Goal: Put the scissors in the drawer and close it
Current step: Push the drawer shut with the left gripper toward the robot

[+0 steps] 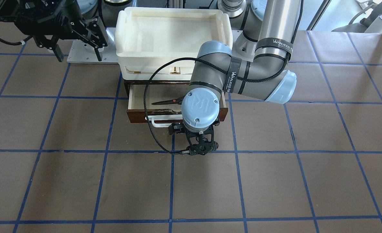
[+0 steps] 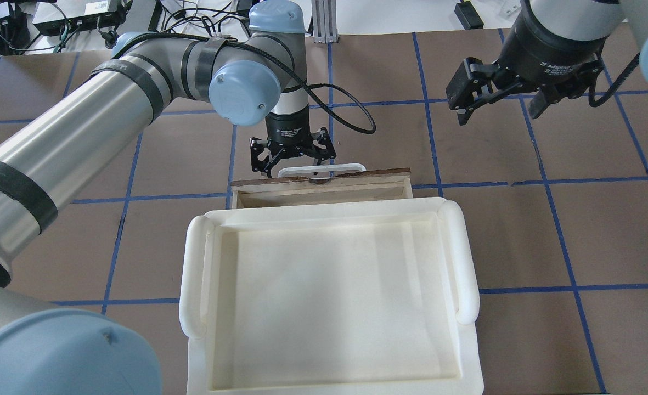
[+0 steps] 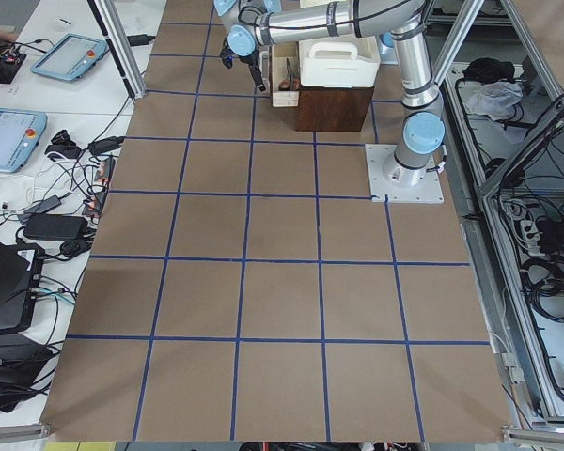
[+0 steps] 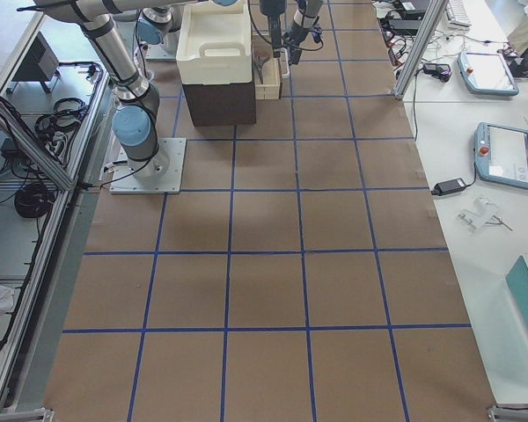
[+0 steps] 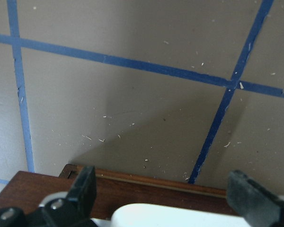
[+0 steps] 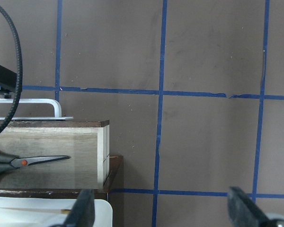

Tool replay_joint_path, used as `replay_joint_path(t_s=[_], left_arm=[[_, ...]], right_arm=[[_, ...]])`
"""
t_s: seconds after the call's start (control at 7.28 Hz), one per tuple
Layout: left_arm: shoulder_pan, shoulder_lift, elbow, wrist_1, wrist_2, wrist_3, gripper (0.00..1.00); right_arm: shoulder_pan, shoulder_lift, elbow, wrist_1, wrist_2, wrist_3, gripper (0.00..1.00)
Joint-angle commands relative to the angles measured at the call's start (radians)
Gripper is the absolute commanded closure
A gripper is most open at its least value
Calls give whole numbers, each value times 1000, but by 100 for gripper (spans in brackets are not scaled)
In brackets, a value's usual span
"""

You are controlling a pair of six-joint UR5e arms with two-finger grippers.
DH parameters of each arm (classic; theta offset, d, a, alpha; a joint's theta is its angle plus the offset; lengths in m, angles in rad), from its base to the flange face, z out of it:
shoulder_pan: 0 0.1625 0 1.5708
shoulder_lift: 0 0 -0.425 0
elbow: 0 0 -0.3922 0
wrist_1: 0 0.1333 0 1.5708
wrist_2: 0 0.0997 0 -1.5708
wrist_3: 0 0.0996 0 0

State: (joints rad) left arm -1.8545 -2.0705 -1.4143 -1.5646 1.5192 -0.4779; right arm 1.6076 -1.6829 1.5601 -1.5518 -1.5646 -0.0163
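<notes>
nearest the left wrist lens were the left pincer (image 5: 163,191) fingers (image 5: 83,187), spread wide with nothing between the pads. they hung just outside the drawer's dark brown front, one by the middle of the white bar handle (image 5: 180,215), the other past its end on the robot's left. whether either finger touched the handle could not be told.

outward from there, the drawer (image 1: 131,98) stood pulled part way out of a dark brown cabinet (image 4: 220,104). on its pale plywood floor lay the scissors (image 1: 165,102), flat and alone in the part of the drawer that showed. their long axis ran along the drawer's width, roughly parallel to its front. the dark blades pointed toward the robot's right, tips short of the side wall, with an orange-red spot at the pivot. the handle loops lay toward the robot's left, hidden under the left wrist in the front-facing view and cut off at the edge of the right wrist view.

on top of the cabinet sat a cream-white plastic tray (image 1: 122,35), its pale floor in plain view from overhead.

further to the robot's right, the right pincer (image 2: 498,109) hovered well apart from the drawer, jaws likewise spread and gripping nothing, above the brown bench (image 1: 81,181) with its grid of blue tape lines (image 1: 170,194).
</notes>
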Motion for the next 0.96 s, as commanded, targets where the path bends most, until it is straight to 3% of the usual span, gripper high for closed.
replay_joint_path(t_s=[0.0,0.82], left_arm=[[-2,-3,-5,-15,-1,-24,0],[8,19,4,-12,-2,-33,0]], right_arm=[[0,0,0,1,0,-1,0],[0,0,0,1,0,-2,0]])
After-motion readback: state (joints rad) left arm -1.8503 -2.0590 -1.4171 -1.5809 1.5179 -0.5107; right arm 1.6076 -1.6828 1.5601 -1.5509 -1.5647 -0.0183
